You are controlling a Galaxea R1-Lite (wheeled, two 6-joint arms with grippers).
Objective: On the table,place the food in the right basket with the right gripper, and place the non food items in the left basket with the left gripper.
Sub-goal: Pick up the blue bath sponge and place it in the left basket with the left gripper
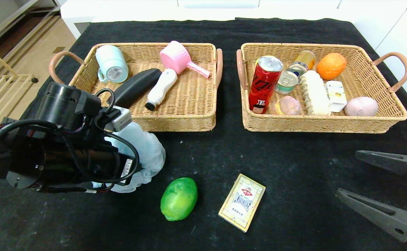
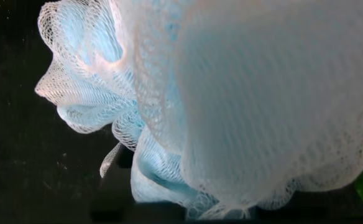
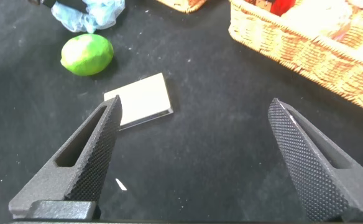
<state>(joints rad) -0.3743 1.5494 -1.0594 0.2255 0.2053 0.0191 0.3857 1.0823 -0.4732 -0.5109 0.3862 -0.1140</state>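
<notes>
At the left of the head view we see our left claw [image 1: 133, 164] down on the light-blue bath pouf [image 1: 149, 153] on the table [image 1: 294, 167]; its fingers are buried in the mesh, so we cannot tell how far they have closed or whether they grip it. Above, in the upper left, the left basket [image 1: 175, 122] holds a mint mug [image 1: 112, 64], a black brush [image 1: 135, 87], a white brush [image 1: 161, 89] and a pink scoop [image 1: 177, 57]. At lower centre lie the green fruit [image 1: 179, 198] and, just right of it, the cream card box [image 1: 242, 202]. The right basket [image 1: 315, 123] in the upper right holds the red soda can [image 1: 264, 83], bread loaf [image 1: 315, 92] and white carton [image 1: 336, 96]. At the lower right, our right claw [image 3: 194, 155] hangs wide open, holding nothing.
</notes>
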